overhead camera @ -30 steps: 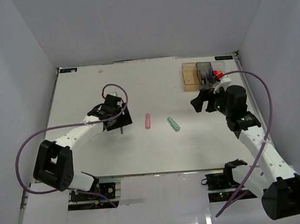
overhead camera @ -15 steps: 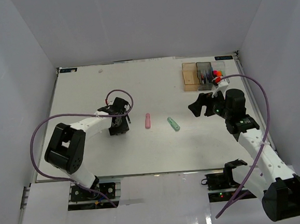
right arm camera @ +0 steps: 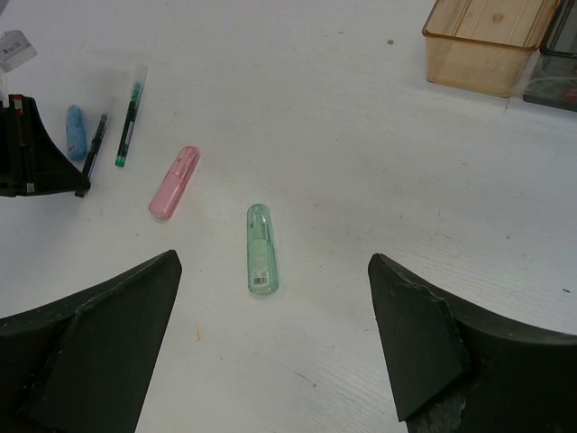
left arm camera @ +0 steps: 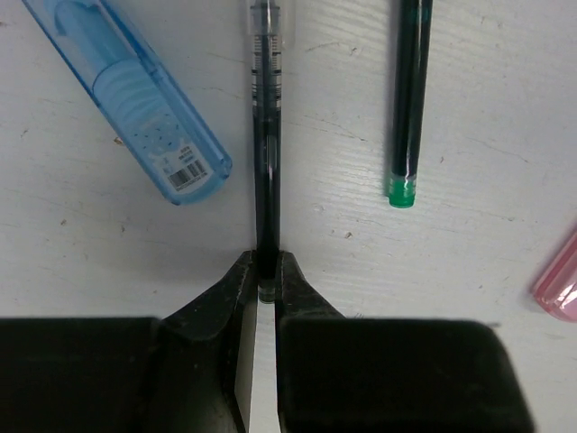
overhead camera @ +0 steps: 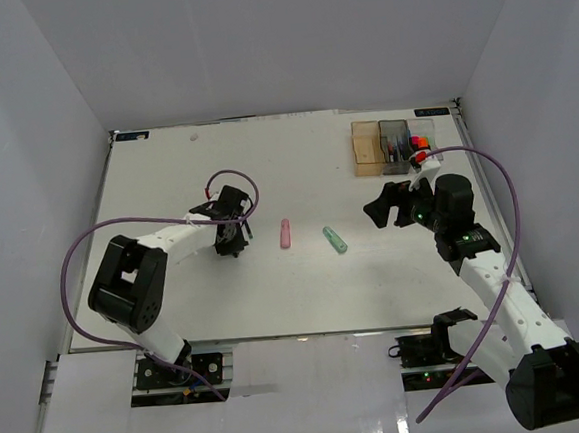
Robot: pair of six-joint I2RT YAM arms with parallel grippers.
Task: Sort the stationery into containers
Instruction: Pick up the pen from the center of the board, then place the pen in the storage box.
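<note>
My left gripper [left arm camera: 267,266] is shut on the near end of a thin dark pen [left arm camera: 266,162] that lies flat on the table. Beside it lie a blue stick [left arm camera: 126,99] on the left and a green-tipped pen [left arm camera: 410,99] on the right. A pink stick [overhead camera: 285,234] and a mint stick [overhead camera: 335,240] lie mid-table. My right gripper [right arm camera: 275,262] hangs open to the right of the mint stick [right arm camera: 261,249], holding nothing. The containers stand at the back right: amber [overhead camera: 367,148], smoky grey [overhead camera: 394,145] and clear [overhead camera: 426,136], with pens and coloured caps in the grey and clear ones.
White walls close in the table on the left, back and right. The left arm's purple cable [overhead camera: 229,181] loops over the table behind its gripper. The pink stick's end [left arm camera: 559,284] shows at the right edge of the left wrist view.
The left gripper dropped to the table and shut on the dark pen. The right gripper shifted slightly toward the front, away from the bins, staying open.
</note>
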